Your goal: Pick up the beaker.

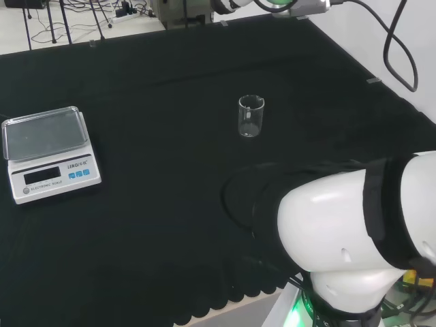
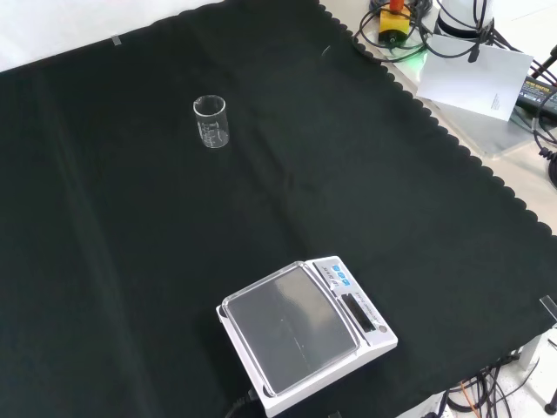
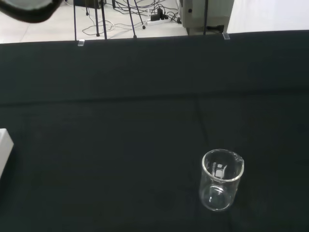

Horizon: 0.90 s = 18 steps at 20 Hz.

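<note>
Fingers' state: cannot tell. 1 empty beaker [image 1: 251,116] upright, scale [image 1: 49,153] at 9 o'clock; light glass, easily toppled on approach.

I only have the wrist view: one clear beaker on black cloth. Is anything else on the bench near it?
Observer: A scale sits on the cloth, well apart from the beaker; in the head view it is far to the beaker's left.
Operator: Is the beaker upright and empty?
Observer: The front view shows it upright, and it looks empty.
Operator: Anything on the scale's pan?
Observer: No, the front view shows its pan bare.
</note>
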Available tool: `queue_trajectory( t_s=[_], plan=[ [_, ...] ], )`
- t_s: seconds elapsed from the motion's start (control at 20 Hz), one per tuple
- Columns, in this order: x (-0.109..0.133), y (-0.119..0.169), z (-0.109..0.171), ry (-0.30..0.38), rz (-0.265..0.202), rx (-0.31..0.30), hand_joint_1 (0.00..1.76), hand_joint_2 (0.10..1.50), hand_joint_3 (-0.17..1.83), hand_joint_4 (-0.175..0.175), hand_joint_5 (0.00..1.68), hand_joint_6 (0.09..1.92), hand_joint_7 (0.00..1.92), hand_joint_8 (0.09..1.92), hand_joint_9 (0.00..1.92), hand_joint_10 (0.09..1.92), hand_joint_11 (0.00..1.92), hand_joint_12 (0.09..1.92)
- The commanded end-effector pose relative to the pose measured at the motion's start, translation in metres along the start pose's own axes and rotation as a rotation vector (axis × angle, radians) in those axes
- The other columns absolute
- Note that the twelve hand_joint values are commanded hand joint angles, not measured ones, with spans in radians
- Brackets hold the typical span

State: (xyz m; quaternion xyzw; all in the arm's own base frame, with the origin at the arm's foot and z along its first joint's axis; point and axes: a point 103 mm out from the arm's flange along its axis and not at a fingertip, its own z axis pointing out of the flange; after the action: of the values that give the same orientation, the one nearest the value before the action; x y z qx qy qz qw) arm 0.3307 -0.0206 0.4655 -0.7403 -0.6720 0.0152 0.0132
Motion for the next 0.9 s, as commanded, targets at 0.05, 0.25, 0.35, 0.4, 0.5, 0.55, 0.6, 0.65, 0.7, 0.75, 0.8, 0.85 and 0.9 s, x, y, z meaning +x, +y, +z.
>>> queue_trajectory(
  t_s=[0.05,0.25,0.35,0.4,0.5,0.55,0.6,0.65,0.7,0.75,0.8,0.85,0.9],
  plan=[
    [-0.068,0.051,0.055,0.046,0.008,0.036,0.66,0.69,0.28,0.036,0.01,0.09,0.00,0.48,0.01,0.86,0.00,0.90],
    [-0.088,0.076,0.089,0.069,0.004,0.060,0.66,0.70,0.25,0.043,0.00,0.09,0.00,0.37,0.00,0.82,0.00,0.90],
    [-0.092,0.087,0.104,0.077,-0.002,0.080,0.67,0.71,0.24,0.045,0.00,0.09,0.00,0.35,0.00,0.80,0.00,0.90],
    [-0.093,0.093,0.112,0.079,-0.003,0.091,0.67,0.71,0.24,0.046,0.00,0.09,0.00,0.35,0.00,0.79,0.00,0.90],
    [-0.096,0.106,0.126,0.087,-0.003,0.114,0.67,0.71,0.24,0.047,0.00,0.09,0.00,0.34,0.00,0.79,0.00,0.90],
    [-0.097,0.112,0.133,0.095,-0.002,0.125,0.68,0.71,0.24,0.048,0.00,0.09,0.00,0.34,0.00,0.79,0.00,0.90],
    [-0.098,0.118,0.140,0.102,-0.002,0.136,0.68,0.71,0.24,0.048,0.00,0.09,0.00,0.34,0.00,0.79,0.00,0.90],
    [-0.099,0.123,0.148,0.109,-0.003,0.146,0.68,0.71,0.24,0.048,0.00,0.09,0.00,0.34,0.00,0.79,0.00,0.90],
    [-0.100,0.128,0.155,0.116,-0.006,0.156,0.68,0.71,0.24,0.049,0.00,0.09,0.00,0.34,0.00,0.79,0.00,0.90],
    [-0.099,0.132,0.163,0.119,-0.011,0.167,0.68,0.71,0.23,0.049,0.00,0.09,0.00,0.34,0.00,0.78,0.00,0.89],
    [-0.099,0.137,0.171,0.124,-0.015,0.180,0.68,0.71,0.23,0.050,0.00,0.09,0.00,0.34,0.00,0.78,0.00,0.89],
    [-0.098,0.141,0.179,0.130,-0.019,0.194,0.68,0.71,0.23,0.050,0.00,0.09,0.00,0.34,0.00,0.78,0.00,0.89],
    [-0.096,0.145,0.187,0.134,-0.023,0.205,0.68,0.71,0.23,0.050,0.00,0.09,0.00,0.34,0.00,0.78,0.00,0.89]
  ],
)
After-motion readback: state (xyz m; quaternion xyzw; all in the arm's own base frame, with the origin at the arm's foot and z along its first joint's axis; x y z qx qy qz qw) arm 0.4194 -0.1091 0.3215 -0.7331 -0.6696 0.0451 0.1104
